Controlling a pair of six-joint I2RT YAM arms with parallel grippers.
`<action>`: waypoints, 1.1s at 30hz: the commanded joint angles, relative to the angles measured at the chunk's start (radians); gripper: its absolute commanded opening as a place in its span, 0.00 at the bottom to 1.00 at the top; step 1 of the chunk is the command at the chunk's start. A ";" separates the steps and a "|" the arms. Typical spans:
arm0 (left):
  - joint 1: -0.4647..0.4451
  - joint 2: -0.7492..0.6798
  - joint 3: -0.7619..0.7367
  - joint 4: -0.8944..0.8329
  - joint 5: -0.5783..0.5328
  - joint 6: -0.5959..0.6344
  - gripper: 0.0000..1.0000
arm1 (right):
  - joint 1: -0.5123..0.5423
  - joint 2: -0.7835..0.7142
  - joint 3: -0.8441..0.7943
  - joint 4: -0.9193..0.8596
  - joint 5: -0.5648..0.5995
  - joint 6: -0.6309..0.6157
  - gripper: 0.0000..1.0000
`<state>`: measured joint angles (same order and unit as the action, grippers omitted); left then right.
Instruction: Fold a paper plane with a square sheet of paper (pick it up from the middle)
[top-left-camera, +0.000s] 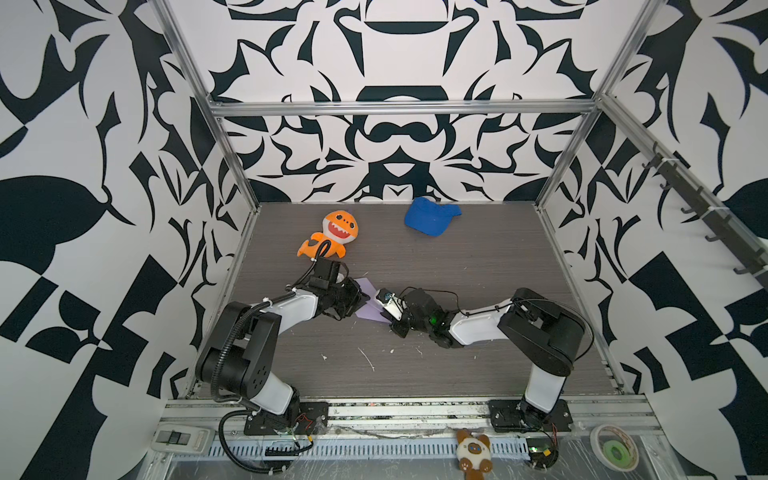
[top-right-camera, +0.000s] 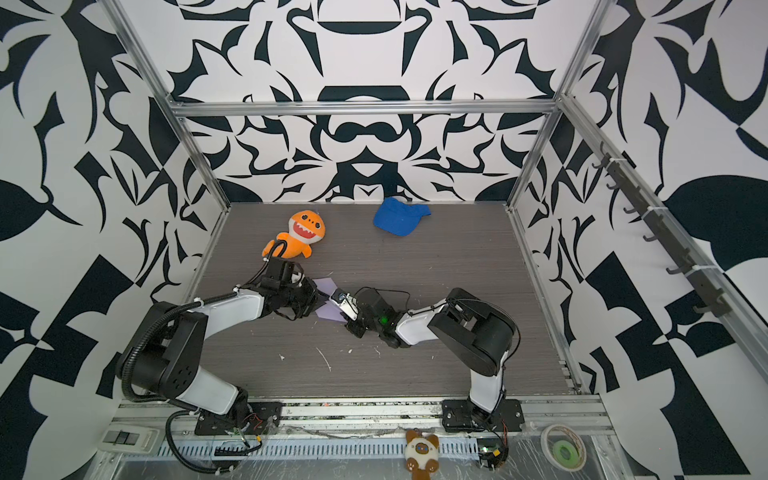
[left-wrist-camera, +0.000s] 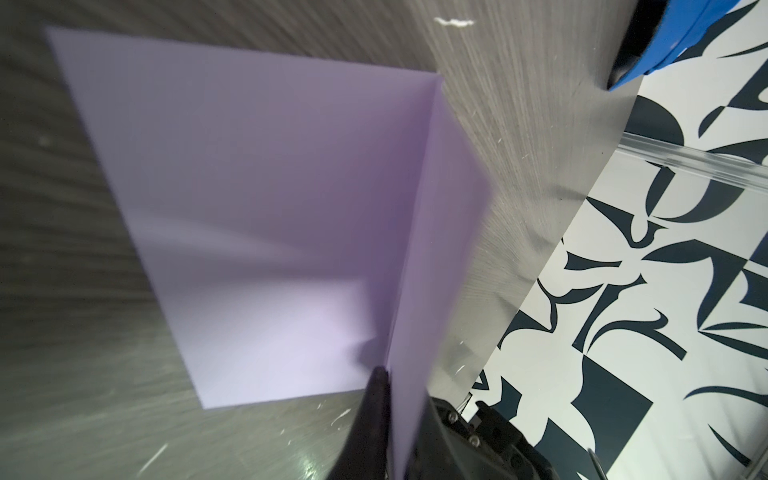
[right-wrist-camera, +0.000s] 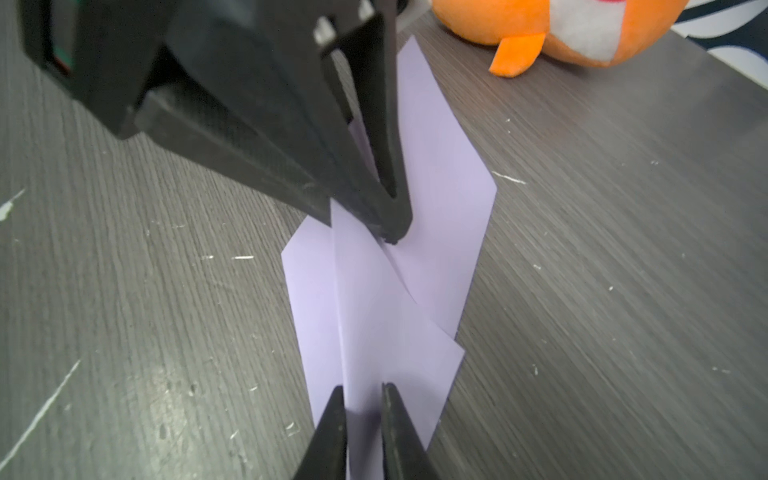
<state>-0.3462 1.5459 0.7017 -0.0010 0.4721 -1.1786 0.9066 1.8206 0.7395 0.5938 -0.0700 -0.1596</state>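
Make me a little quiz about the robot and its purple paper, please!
1. Pick one: the left pincer is
A. shut on the raised fold of the lavender paper
B. wide open above it
C. out of sight

2. True or false: the blue cap lies well apart from the lavender paper.

3. What colour is the plush shark?

Key: 1 A; 2 true; 3 orange.
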 joint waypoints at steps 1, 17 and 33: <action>0.000 -0.018 0.031 -0.040 0.000 -0.002 0.12 | 0.003 0.011 0.023 0.010 0.031 -0.024 0.23; 0.001 -0.021 0.038 -0.061 -0.007 -0.001 0.11 | 0.004 0.030 0.013 0.020 0.037 -0.056 0.13; 0.110 -0.247 0.036 -0.271 -0.164 0.098 0.55 | -0.035 0.010 0.070 -0.093 -0.177 0.192 0.01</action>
<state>-0.2379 1.3380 0.7456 -0.2157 0.3588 -1.1015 0.8829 1.8614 0.7586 0.5468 -0.1631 -0.0578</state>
